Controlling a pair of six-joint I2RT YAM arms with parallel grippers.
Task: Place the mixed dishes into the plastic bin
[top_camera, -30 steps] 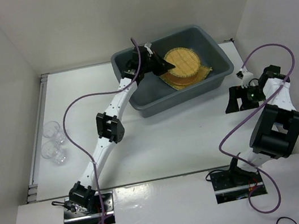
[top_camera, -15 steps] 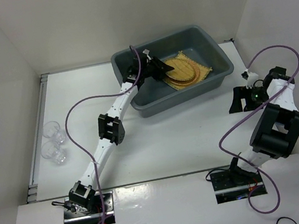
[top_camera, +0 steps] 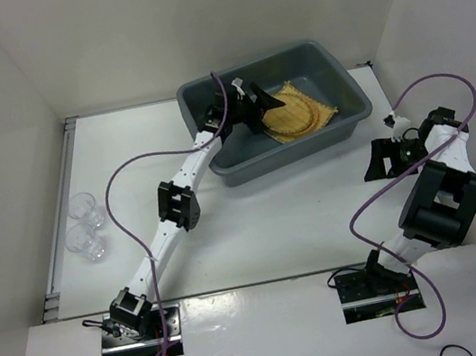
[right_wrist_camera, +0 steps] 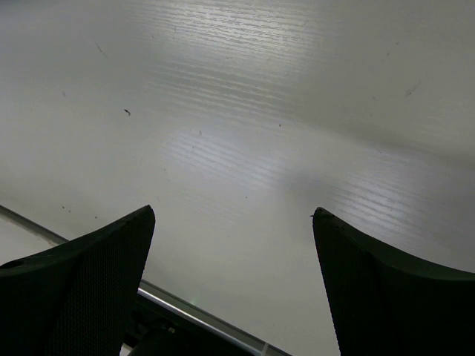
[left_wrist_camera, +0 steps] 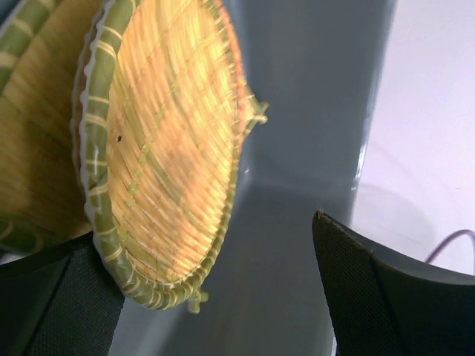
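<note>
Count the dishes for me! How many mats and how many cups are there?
Square woven mat: 1
Round woven mats: 2
Clear cups: 2
Total: 5

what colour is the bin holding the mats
The bin is dark grey; the top external view shows it best.

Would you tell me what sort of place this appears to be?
Likely a robot test cell: the left arm and right arm bolted to a white table, bare white walls boxing it in, a grey plastic bin holding woven mats.
</note>
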